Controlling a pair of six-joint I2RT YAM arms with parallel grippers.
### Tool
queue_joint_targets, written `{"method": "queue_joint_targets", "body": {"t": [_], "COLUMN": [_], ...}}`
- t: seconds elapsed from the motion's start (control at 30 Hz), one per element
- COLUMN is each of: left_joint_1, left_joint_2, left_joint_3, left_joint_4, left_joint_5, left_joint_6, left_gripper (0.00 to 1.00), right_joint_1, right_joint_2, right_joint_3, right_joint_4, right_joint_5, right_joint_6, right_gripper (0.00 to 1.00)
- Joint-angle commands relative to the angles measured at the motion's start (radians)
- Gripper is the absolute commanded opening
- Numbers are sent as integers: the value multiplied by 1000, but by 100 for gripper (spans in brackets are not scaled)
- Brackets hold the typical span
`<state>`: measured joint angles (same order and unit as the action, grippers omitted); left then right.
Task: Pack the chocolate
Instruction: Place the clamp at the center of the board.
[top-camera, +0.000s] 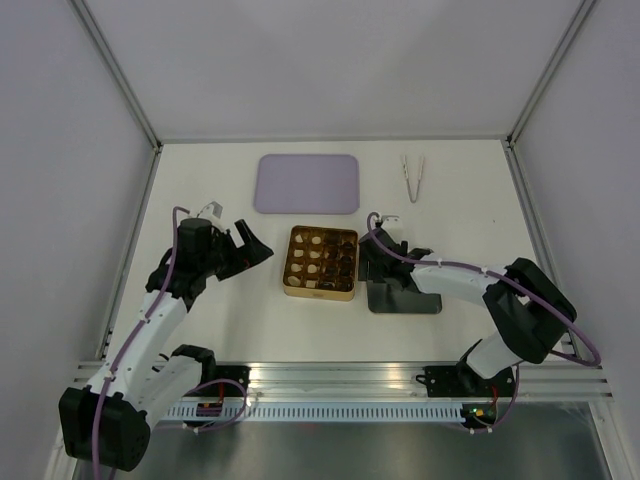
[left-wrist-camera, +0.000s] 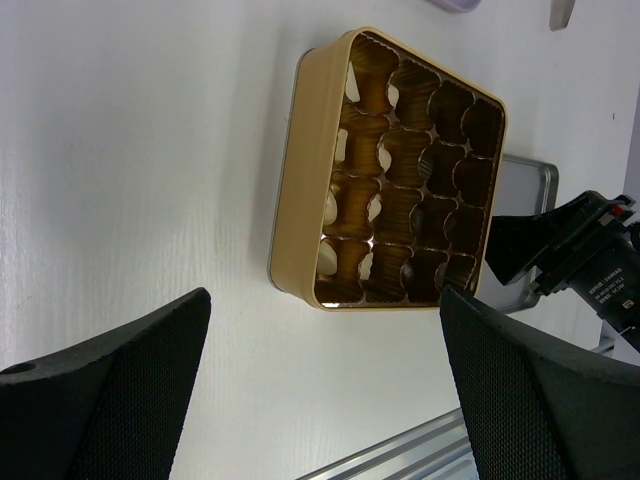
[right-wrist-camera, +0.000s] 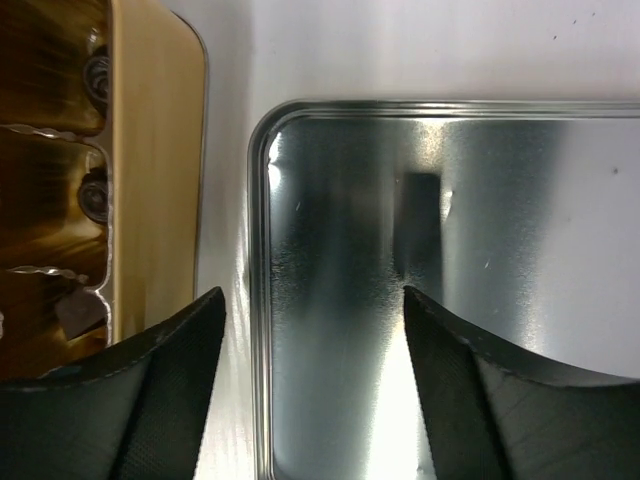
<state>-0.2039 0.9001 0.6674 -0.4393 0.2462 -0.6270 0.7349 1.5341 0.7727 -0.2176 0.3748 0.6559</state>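
White surface (top-camera: 200, 180), gold tin (top-camera: 319, 292) of chocolate (right-wrist-camera: 95, 197): my spread right end effector (right-wrist-camera: 312, 300) straddles the rim of the lid (right-wrist-camera: 450, 300) at nine o'clock, likely for pickup; left end effector (left-wrist-camera: 323, 298) spread, idle.

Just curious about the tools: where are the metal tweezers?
Top view: the tweezers lie far back on the right, beside the lilac tray, beyond the gold tin.

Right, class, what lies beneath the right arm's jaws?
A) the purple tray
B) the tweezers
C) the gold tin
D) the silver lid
D: in the right wrist view the silver lid fills the space between the parted jaws, with the gold tin off to one side.
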Motion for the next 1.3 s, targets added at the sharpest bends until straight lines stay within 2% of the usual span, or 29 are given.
{"method": "queue_joint_targets", "body": {"t": [0.0, 0.17, 0.37, 0.5, 0.9, 1.03, 1.13, 1.27], "left_joint_1": [4, 4, 4, 4, 4, 4, 4, 4], "left_joint_2": [-18, -23, -18, -18, -29, -40, -41, -41], "left_joint_3": [-9, -11, -12, -14, -17, -20, -25, -34], "left_joint_4": [17, 17, 19, 20, 22, 24, 25, 37], "left_joint_5": [28, 24, 22, 22, 31, 33, 39, 57], "left_joint_6": [-22, -16, -13, -11, -5, -2, 0, 0], "left_gripper": [100, 100, 100, 100, 100, 100, 100, 100], "right_joint_1": [6, 12, 20, 20, 18, 9, -31, -207], "right_joint_2": [29, 52, 46, 52, -26, -138, -230, -318], "right_joint_3": [5, -3, -6, -4, -1, 2, -12, -81], "right_joint_4": [27, 23, -5, -46, -78, -149, -205, -242], "right_joint_5": [16, 18, 50, 78, 65, 133, 160, 113], "right_joint_6": [27, 45, 60, 73, 37, 2, -19, -64], "right_gripper": [74, 65, 63, 55, 58, 66, 69, 69]}}
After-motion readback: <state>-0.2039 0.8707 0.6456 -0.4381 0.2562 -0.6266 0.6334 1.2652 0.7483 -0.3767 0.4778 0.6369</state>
